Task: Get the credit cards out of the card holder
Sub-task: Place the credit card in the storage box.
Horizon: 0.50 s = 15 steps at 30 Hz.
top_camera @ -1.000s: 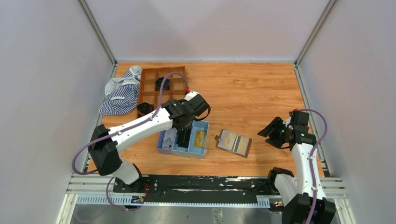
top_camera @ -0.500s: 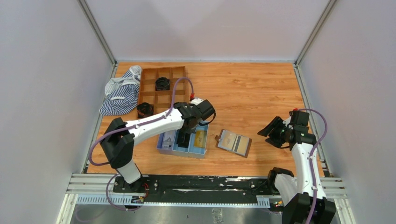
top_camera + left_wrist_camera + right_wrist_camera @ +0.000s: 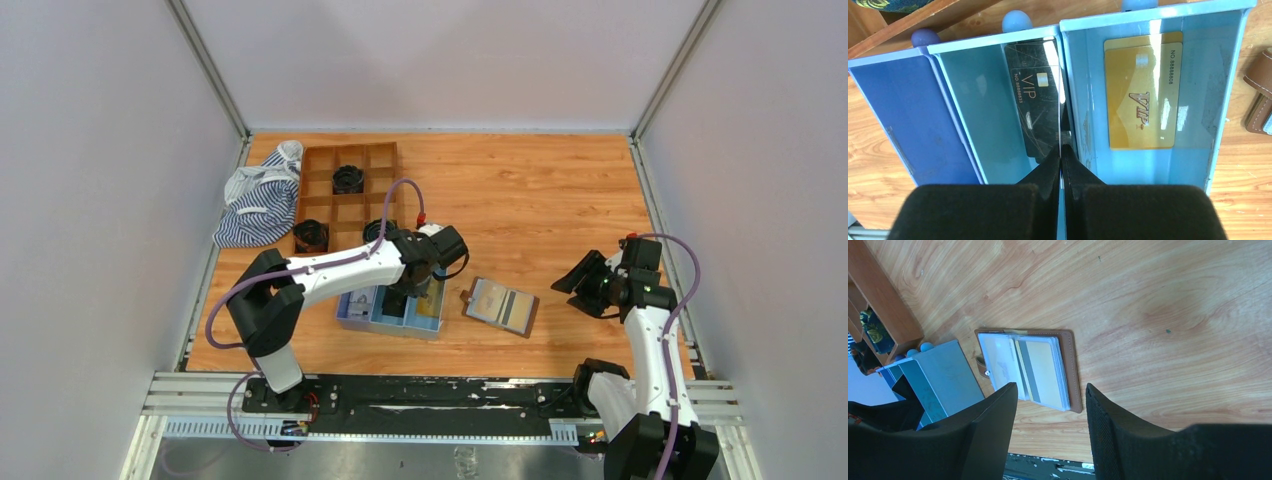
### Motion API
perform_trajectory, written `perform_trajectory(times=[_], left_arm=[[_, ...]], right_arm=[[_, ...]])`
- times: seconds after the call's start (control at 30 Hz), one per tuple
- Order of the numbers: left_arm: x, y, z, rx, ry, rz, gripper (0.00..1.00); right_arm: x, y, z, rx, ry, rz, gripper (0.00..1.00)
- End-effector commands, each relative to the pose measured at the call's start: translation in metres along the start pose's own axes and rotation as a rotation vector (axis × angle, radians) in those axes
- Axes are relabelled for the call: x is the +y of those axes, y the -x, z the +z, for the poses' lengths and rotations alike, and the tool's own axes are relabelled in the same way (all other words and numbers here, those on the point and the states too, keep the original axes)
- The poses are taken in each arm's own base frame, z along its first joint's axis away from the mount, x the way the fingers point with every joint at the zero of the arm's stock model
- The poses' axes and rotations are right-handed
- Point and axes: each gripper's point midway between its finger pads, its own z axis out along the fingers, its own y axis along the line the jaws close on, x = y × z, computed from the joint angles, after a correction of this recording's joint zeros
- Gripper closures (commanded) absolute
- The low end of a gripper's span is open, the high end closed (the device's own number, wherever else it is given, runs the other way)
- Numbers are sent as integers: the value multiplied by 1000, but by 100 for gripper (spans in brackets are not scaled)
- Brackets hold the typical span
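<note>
The card holder (image 3: 500, 305) lies open on the table right of the blue tray (image 3: 345, 318), brown leather with cards in clear sleeves; it also shows in the right wrist view (image 3: 1048, 370). In the left wrist view the tray (image 3: 1148, 10) holds a black VIP card (image 3: 1035, 100) in the middle compartment and a gold VIP card (image 3: 1140, 95) in the right one. My left gripper (image 3: 1064, 150) hangs over the divider between them, shut on a thin card seen edge-on. My right gripper (image 3: 1050, 390) is open and empty, raised to the right of the card holder.
A brown wooden grid box (image 3: 345, 195) with small black objects stands behind the tray. A striped cloth (image 3: 260, 200) lies at the far left. The tray's left compartment (image 3: 898, 115) holds nothing. White walls close in the table's sides.
My left arm has swung right and nearer, bringing its gripper from the tray's middle toward the right divider. The right arm and the card holder have not moved.
</note>
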Motion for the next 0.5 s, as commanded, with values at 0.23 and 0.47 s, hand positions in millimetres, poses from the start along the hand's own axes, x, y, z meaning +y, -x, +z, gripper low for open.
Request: perform_trajectory(times=[0.23,0.47], left_arm=[[12,16,-14,-104,36,-65,100],[28,5,-1,-73,146,-28,100]], right_arm=[[-5,-9,2,28,5,12,44],[-4,-8,3,33,8,13,44]])
